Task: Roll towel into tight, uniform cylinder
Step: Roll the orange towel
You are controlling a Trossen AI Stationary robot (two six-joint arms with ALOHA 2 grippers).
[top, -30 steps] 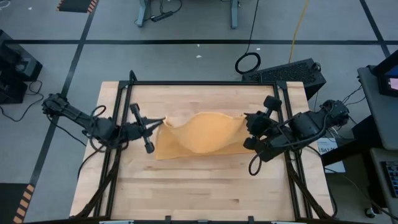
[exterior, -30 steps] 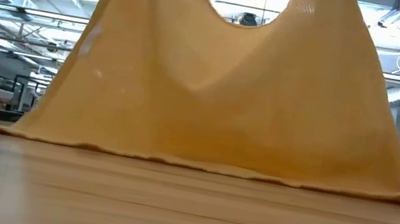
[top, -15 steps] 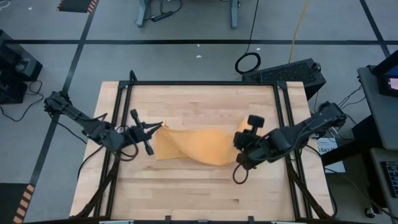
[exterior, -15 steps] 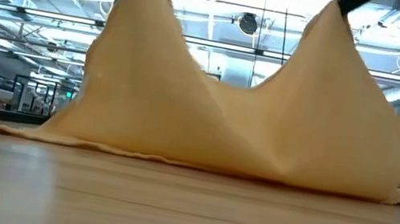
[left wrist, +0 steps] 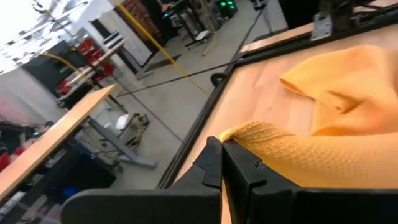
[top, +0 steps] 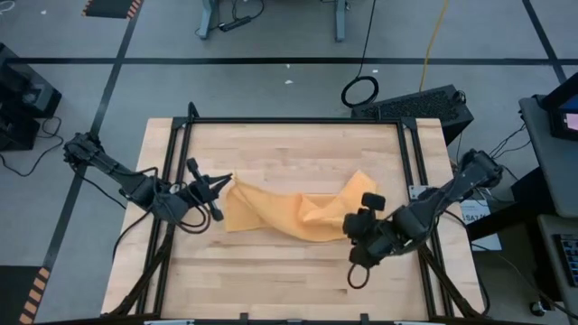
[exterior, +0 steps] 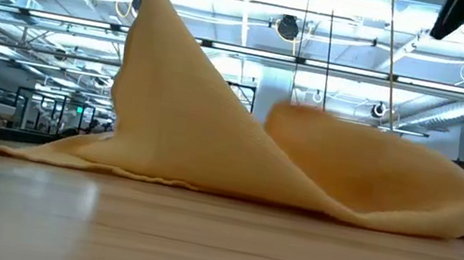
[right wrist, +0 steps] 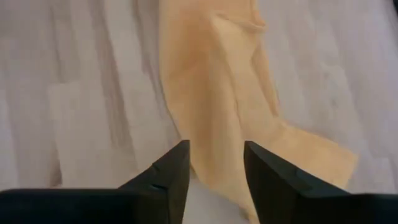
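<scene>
Two black, slim jointed arms (top: 117, 176) trail looping black cables; each gripper (right wrist: 214, 171) has flat, matte, angular black fingers.

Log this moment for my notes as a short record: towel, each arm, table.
towel: mustard cloth, one corner held up, the rest slumped and creased on the table, not rolled
left gripper: jaws shut on the towel's corner, above the table's left side
right gripper: jaws apart, holding nothing, over the towel's right end
table: light wood, black frame
</scene>
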